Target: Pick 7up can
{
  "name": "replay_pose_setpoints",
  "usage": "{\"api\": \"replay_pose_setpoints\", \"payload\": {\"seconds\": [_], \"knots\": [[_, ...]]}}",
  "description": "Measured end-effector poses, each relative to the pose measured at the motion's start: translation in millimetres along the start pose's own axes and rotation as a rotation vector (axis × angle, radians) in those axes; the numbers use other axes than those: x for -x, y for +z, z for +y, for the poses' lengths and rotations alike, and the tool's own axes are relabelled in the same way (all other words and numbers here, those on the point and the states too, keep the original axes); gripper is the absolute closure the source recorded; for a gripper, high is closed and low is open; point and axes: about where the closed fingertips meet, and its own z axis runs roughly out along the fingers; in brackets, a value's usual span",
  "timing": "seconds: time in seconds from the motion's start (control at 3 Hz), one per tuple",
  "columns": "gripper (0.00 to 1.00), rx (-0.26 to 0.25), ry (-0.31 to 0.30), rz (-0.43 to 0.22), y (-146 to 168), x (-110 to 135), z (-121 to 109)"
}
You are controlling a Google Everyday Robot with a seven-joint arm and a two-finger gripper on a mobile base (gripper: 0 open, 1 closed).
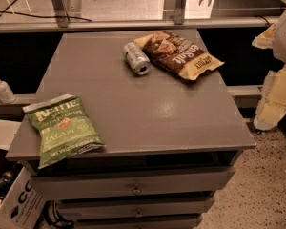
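Note:
The 7up can (136, 57) lies on its side at the back middle of the grey cabinet top (133, 109), its shiny round end facing the front. It touches the left edge of a brown chip bag (178, 54). Part of my white and cream arm (279, 80) shows at the right edge of the view, beside the cabinet and well right of the can. My gripper itself is in view too.
A green jalapeño chip bag (62, 128) lies at the front left corner, overhanging the edge. Drawers (133, 187) sit below the top. A sanitiser bottle (1, 87) stands on a ledge at left, a cardboard box (14, 204) on the floor.

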Motion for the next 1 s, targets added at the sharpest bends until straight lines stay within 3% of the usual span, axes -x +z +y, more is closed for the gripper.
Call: {"api": "replay_pose_setpoints", "payload": {"seconds": [0.33, 1.0], "knots": [[0.0, -0.013, -0.007, -0.016, 7, 10, 1], [0.0, -0.03, 0.083, -0.126, 48, 65, -1]]}}
